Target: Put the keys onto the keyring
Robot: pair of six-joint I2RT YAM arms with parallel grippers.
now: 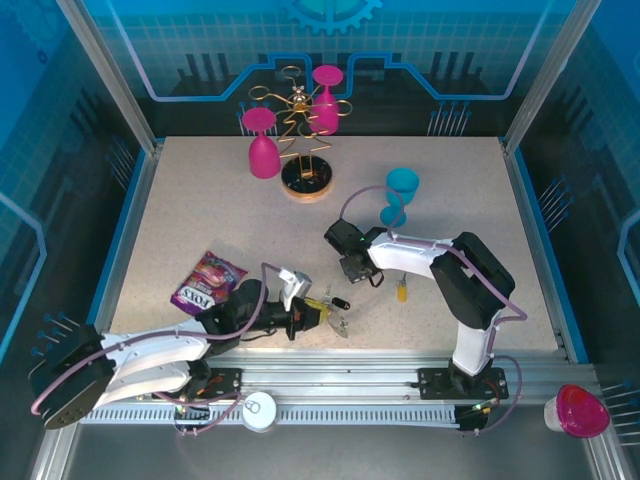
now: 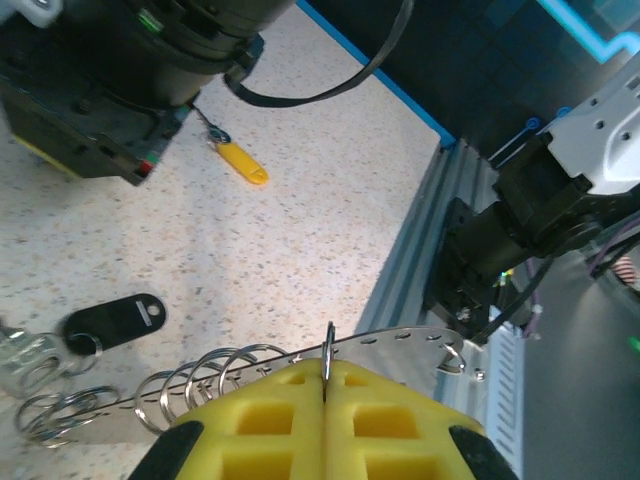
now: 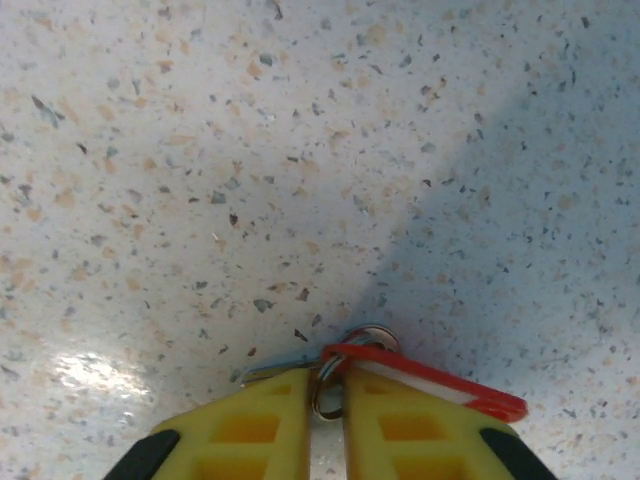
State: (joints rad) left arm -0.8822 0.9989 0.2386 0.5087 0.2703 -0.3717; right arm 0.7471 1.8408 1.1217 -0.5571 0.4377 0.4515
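My left gripper, low and left of centre in the overhead view, is clamped shut on the keyring. The keyring is a thin, stiff metal strip, light but slick. It stands edge-up between my pads, so I judge a firm pinch near its middle is right. Its small rings dangle loose to the left and will swing and snag. A black tag lies on the counter just beside them.

Right of centre, my right gripper has its jaws drawn almost together on the red key, low in its wrist view. It pinches what looks like the key's little wire ring rather than the plastic head, though the edge of the frame cuts that off. The key is tiny, light and rigid. I judge the flat head gives more purchase than the wire, which could pivot.

The yellow key lies flat on the counter just right of that gripper, untouched.

Containers: a purple snack packet at lower left looks sealed. Two pink cups hang on a gold stand at upper centre. A blue cup stands right of them, and I see nothing in it.
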